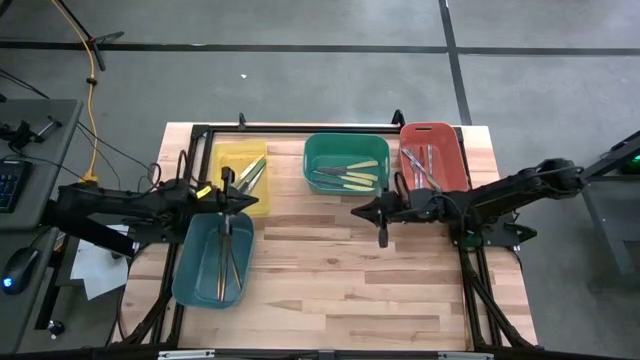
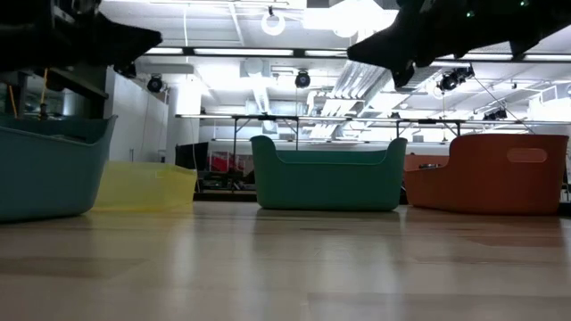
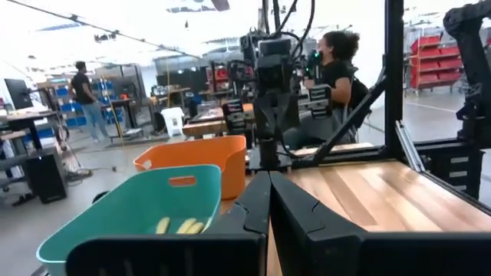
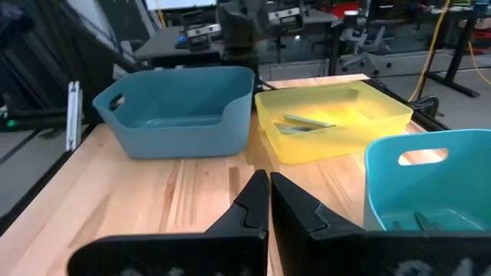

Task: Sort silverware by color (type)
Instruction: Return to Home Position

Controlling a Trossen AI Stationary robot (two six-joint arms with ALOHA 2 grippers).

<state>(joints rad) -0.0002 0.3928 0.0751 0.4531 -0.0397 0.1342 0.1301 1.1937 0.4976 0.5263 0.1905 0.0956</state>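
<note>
Two empty grippers, fingers pressed together: left gripper (image 1: 240, 203) hovers over the rim of the teal bin (image 1: 183, 270) at centre-left (a low retreat could clip it), right gripper (image 1: 362, 213) waits mid-frame.

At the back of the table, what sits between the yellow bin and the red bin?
The green bin, holding a few yellow-handled utensils, stands between the yellow bin and the red bin; the high view shows it.

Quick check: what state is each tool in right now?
Left tool: closed, holding nothing.
Right tool: closed, holding nothing.
</note>
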